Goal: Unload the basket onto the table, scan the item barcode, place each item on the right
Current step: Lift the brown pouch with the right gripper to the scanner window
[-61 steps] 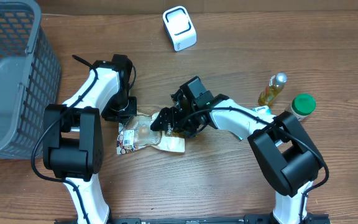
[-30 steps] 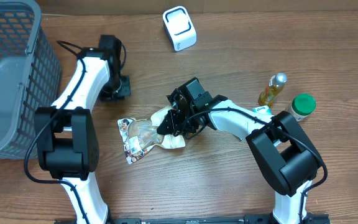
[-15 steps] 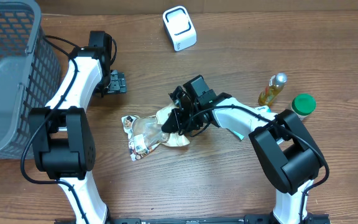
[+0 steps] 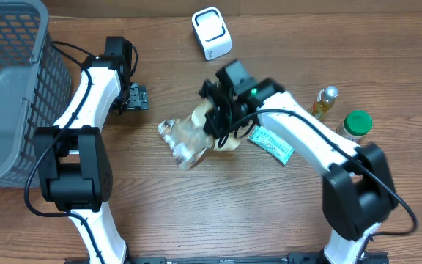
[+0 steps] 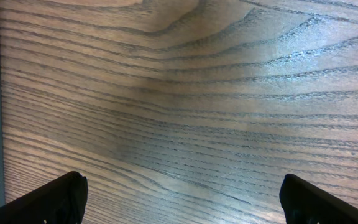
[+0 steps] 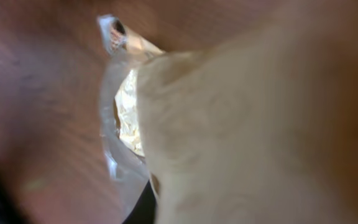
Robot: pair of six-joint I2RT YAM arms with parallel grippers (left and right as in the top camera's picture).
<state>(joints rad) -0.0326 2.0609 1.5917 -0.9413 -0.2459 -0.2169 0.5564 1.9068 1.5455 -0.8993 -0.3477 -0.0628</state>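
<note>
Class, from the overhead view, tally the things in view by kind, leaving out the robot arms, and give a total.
Grey mesh plastic basket: 1
White box-shaped scanner: 1
Clear-and-tan crinkled plastic pouch: 1
Flat teal sachet: 1
Small yellow bottle: 1
Green-lidded jar: 1
Total: 6

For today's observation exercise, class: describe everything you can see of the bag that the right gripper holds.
The bag is a crinkled pouch of clear, glossy plastic with pale tan contents. It slants across the middle of the table, one end pinched in the shut right gripper, the other end free. Close up, it fills the right wrist view, tan with a clear shiny edge. No barcode shows. Whether it touches the table cannot be told.
</note>
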